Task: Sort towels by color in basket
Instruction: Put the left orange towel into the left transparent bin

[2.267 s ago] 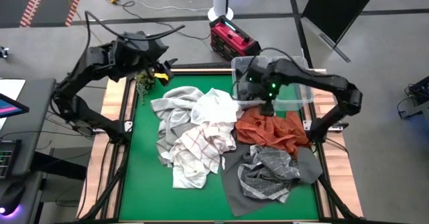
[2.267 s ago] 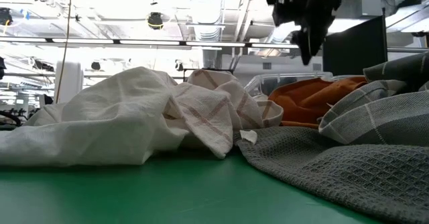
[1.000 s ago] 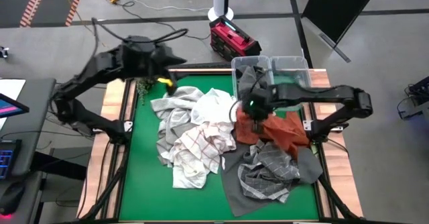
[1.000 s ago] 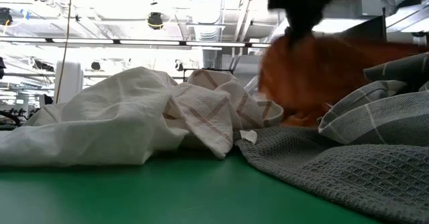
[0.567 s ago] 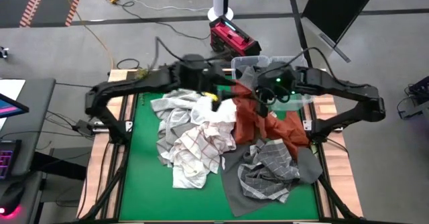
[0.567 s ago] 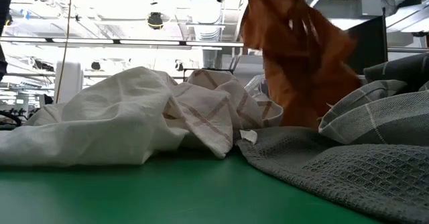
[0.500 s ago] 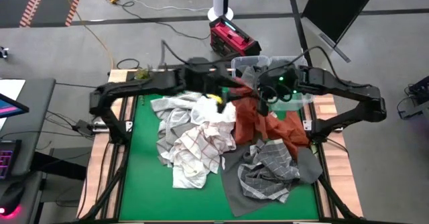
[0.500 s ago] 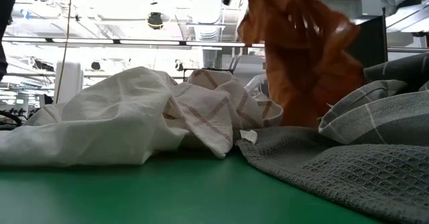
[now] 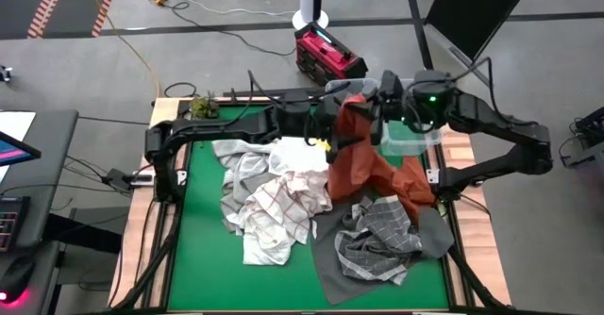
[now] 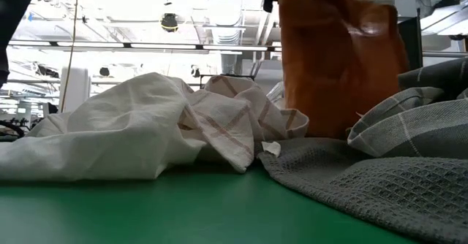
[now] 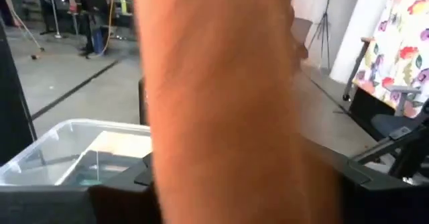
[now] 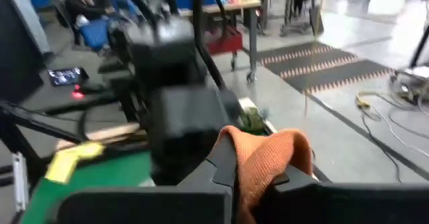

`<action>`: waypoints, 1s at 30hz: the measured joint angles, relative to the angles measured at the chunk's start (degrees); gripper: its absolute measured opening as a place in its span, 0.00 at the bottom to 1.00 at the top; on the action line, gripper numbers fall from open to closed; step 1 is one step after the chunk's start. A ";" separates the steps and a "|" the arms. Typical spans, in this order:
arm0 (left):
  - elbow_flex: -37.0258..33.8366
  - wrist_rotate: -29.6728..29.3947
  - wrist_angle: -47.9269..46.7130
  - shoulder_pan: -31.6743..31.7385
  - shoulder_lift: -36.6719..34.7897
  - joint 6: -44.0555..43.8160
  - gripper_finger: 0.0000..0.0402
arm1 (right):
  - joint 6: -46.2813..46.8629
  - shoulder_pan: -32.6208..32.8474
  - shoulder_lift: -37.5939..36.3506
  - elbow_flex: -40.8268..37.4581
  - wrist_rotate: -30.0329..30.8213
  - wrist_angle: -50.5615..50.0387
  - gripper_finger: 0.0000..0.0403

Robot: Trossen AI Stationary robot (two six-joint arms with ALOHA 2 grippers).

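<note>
The right pincer [image 9: 373, 105] is up in the air a little right of the middle of the counter [image 9: 198, 258], and its fingers are pinching the top of the rust-orange towel [image 9: 354, 159]. The towel hangs down from it like a curtain, and its bottom end lies on the counter. The left pincer [image 9: 332, 138] has reached far across to the middle and is right beside the hanging orange cloth. Its fingers look spread apart, but it is hard to tell if they touch the cloth. Just behind the orange towel, at the far right, is the clear plastic basket [image 9: 415, 140]. I can only see part of the inside, and I can't tell if any towel is in it. All the other towels are in a messy pile on the green counter. The plain white towel [image 9: 300, 153] is in the middle, the light grey towel [image 9: 243, 169] is to its left, and the white towel with red check lines [image 9: 274, 211] is nearer. The dark grey towels [image 9: 377, 244] are near and to the right. So I think the sorting has only just begun. The orange one must go in next, and then all the rest.
</note>
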 joint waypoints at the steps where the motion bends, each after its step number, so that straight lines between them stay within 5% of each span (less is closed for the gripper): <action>1: -0.02 -0.14 0.28 -0.02 0.10 0.00 0.57 | -0.01 0.15 -0.10 0.00 -0.02 0.65 0.10; 5: -0.07 -2.17 2.86 0.05 0.12 1.10 0.44 | -0.08 1.14 -0.30 -0.02 -0.02 1.02 0.10; 10: -0.09 -2.25 6.59 1.66 0.11 -1.96 0.05 | 0.84 1.23 -0.99 -0.02 -0.06 -0.29 0.17; 15: -0.07 -1.88 11.86 4.73 0.09 -7.44 0.01 | 2.75 -0.02 -3.65 1.97 -0.04 -2.35 0.35; 22: 0.04 -1.59 33.25 11.63 -0.03 -17.79 0.01 | 2.69 -0.59 -6.86 9.06 0.66 -6.50 0.63; 30: 0.07 -11.20 43.59 16.59 -0.02 -22.70 0.00 | 2.32 -0.59 -9.16 9.90 4.93 -9.47 0.67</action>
